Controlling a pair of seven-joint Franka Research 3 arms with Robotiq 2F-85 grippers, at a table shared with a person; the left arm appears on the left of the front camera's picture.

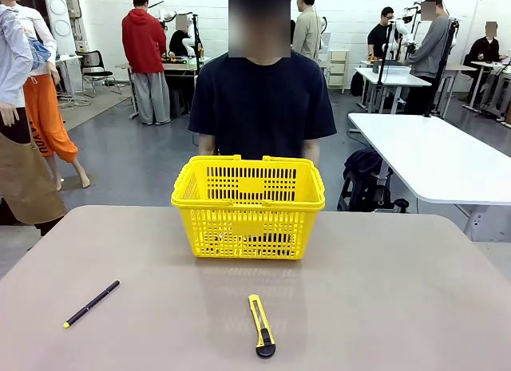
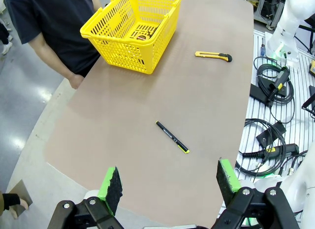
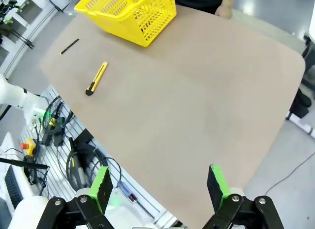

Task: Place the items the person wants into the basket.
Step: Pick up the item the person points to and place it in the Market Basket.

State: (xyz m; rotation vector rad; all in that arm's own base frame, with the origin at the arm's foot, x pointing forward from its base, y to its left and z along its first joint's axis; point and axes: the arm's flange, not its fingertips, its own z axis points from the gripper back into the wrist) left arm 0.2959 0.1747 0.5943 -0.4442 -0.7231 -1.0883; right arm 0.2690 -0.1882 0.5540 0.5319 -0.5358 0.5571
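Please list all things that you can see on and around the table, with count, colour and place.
basket: one, yellow, far middle of the table, before the person; something dark lies inside
pen: one, black with yellow tip, near left on the table
utility knife: one, yellow and black, near middle
table: one, beige
person: one, black T-shirt, standing at the far side
left gripper: open, above the near edge
right gripper: open, above the near right edge

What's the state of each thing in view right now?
basket: upright on table, handle folded down, something dark inside
pen: lying flat, apart from the rest
knife: lying flat, near edge
left claw: open, holds nothing
right claw: open, holds nothing
person's hand: resting at table edge
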